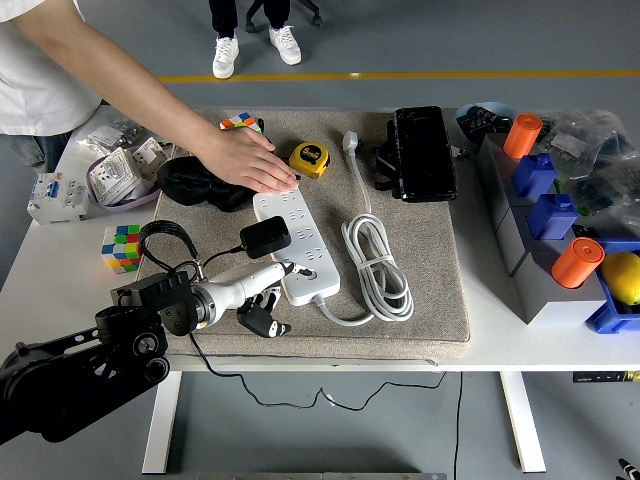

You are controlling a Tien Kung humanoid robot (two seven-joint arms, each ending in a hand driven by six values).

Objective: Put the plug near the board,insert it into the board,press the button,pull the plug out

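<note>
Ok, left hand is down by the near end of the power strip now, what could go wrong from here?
The person's hand presses on the far end of the power strip; any shove from the left hand could jolt it against those fingers. A black adapter already sits on the strip beside the robot's fingers, so a stray finger may knock it. The thin black cord passes under the robot's wrist and could snag as the arm moves.

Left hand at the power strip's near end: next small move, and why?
Probably press down on the near end of the power strip. The left hand has a finger extended onto that end, a black adapter already sits on the strip, and a person's hand steadies the far end. The button itself is too small to make out.
</note>
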